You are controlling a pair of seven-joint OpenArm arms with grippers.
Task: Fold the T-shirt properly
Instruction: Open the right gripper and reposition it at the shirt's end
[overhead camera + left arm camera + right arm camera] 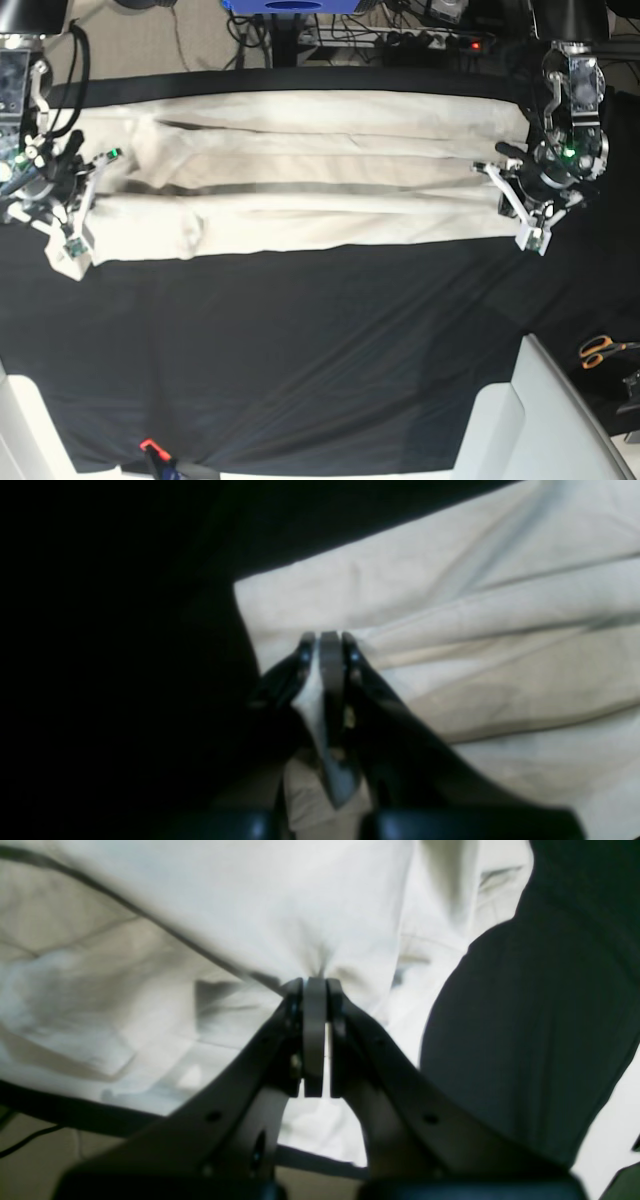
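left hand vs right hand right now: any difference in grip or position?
The left hand grips the T-shirt at a plain straight edge, with creases running away from it; the right hand pinches bunched fabric that puckers at its tips. In the base view the left hand sits at the shirt's right end, the right hand at its left end, holding a drooping tuft. Both are shut on the T-shirt, stretching it across the black table cloth.

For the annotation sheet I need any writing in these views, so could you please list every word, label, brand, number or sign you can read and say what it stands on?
None: no readable text in any view.
T-shirt: plain cream, no print or label showing.
Black table cloth: bare of markings.
Left gripper and right gripper: no lettering visible.
Equipment beyond the table's far edge in the base view: too small and blurred to read.
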